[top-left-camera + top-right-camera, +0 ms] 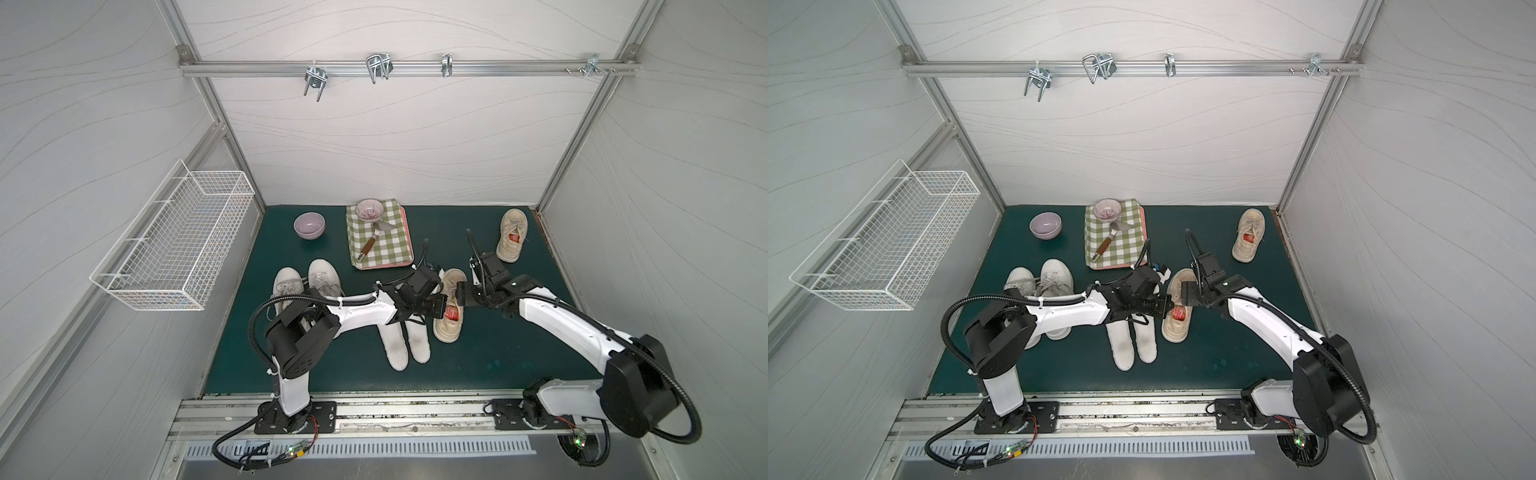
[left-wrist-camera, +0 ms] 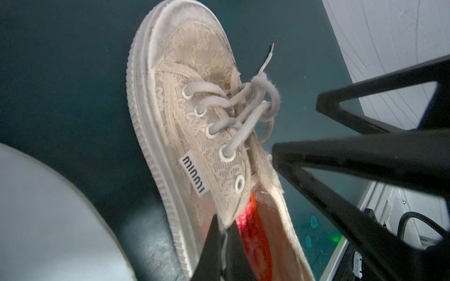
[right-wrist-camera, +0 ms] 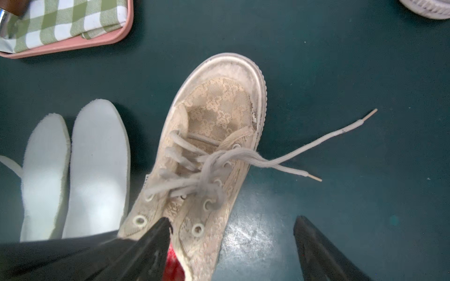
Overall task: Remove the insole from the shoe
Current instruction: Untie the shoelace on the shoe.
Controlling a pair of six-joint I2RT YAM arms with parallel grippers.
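The red, speckled insole lies flat inside the beige shoe, showing only through the ankle opening. The shoe rests on its sole near the middle of the green tabletop, toe pointing away from the robot. The left gripper is pinched shut on the shoe's cloth edge just behind the last eyelet. That should steady the shoe and keep its mouth open. The right gripper is spread wide and empty, one finger over the opening and the other out past the shoe's side. The next step looks like catching the insole's heel end. It would go best if one finger slid under that end near the heel wall, closed on it alone, then peeled it back and up toward the heel. The loosely knotted flat laces trail off to one side and should be kept clear. The upper is thin patterned lace cloth that will buckle easily, above a stiff ribbed rubber sole. The insole is probably thin and bendy. Two white padded insoles lie just beside the shoe. A matching beige shoe stands well apart at the far right.
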